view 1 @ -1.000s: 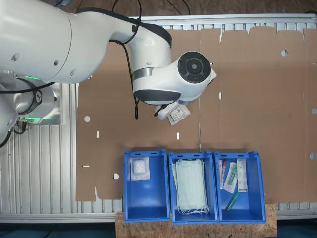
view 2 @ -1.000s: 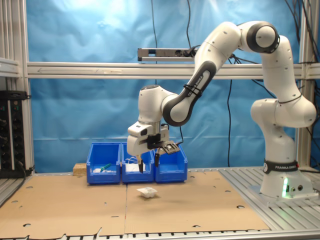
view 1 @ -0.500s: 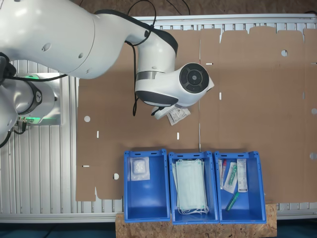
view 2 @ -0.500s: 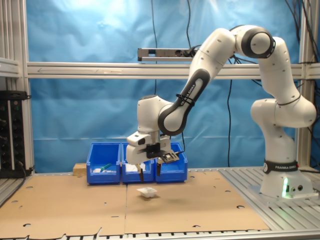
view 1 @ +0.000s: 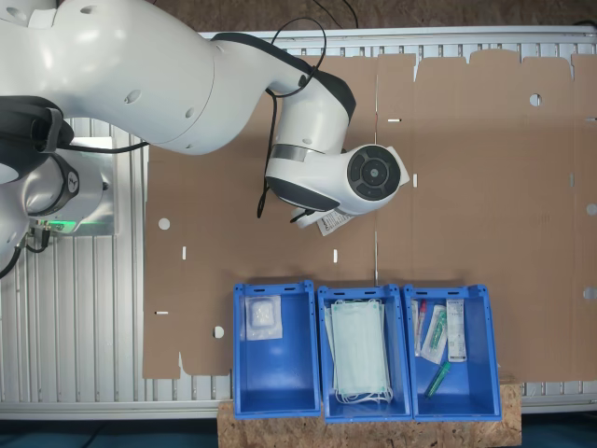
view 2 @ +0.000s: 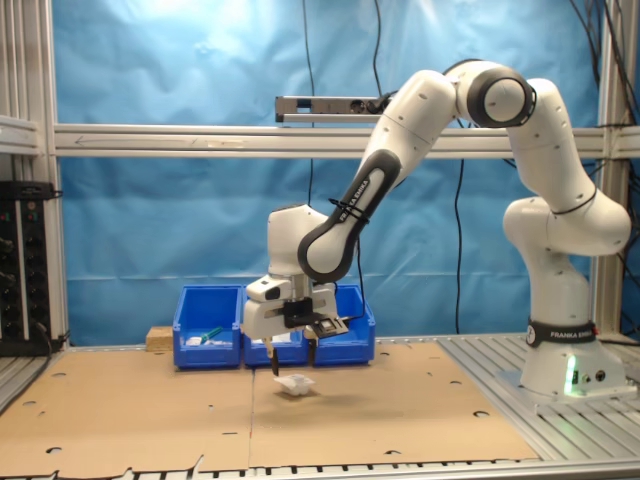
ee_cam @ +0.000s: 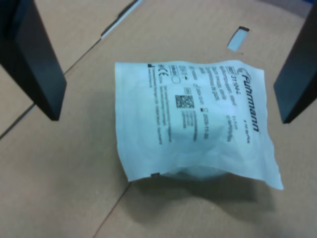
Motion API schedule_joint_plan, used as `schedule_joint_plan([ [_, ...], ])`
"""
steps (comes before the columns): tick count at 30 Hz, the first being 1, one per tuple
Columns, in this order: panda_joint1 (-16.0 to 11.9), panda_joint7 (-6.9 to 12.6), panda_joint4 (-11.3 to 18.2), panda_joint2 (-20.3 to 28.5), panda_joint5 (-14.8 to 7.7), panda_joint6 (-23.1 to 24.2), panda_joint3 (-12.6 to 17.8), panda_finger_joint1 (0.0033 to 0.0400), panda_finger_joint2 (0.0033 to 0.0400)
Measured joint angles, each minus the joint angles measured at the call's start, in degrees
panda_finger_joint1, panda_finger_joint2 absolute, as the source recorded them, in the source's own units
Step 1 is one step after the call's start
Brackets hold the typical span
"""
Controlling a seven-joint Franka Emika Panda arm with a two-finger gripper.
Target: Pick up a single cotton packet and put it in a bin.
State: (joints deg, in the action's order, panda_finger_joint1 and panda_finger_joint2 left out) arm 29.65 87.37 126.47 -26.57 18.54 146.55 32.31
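Gripper (view 2: 293,366): low over the cardboard sheet in the second exterior view, just above the packet; jaws spread wide, nothing between them, not touching the packet.
Fingers (ee_cam: 34,59): two dark bars in the wrist view, one on each side of the packet, both apart from it.
Cotton packet (ee_cam: 195,124): white, soft plastic, dark print on top; flat on the cardboard, puffed up a bit in the middle. In the second exterior view (view 2: 296,383) a small white lump on the sheet right under the gripper. In the first exterior view mostly hidden under the arm, a white corner peeking out (view 1: 333,222).
Cardboard (view 1: 485,177): big brown sheet over the table, with small slots and round holes cut in it.
Arm (view 2: 440,100): white, bent over from its base at the second exterior view's right, reaching down to the middle of the sheet.
Bins: three blue boxes in a row at the edge of the cardboard, well apart from the packet on the sheet.
First bin (view 1: 244,373): at the first exterior view's left, one more white packet (view 1: 262,318) lying inside.
Middle bin (view 1: 323,308): pale green face masks (view 1: 359,350) stacked inside.
Third bin (view 1: 483,364): at the first exterior view's right, long thin wrapped things (view 1: 438,334) inside.
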Motion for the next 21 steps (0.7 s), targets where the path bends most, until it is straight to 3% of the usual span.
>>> schedule_joint_plan([
  [8,-2.8,2.28,-1.1,-2.9,3.3,0.4,-1.9,0.0400,0.0400],
  [21,-6.2,4.36,-3.2,-6.9,5.2,0.5,-4.7,0.0400,0.0400],
])
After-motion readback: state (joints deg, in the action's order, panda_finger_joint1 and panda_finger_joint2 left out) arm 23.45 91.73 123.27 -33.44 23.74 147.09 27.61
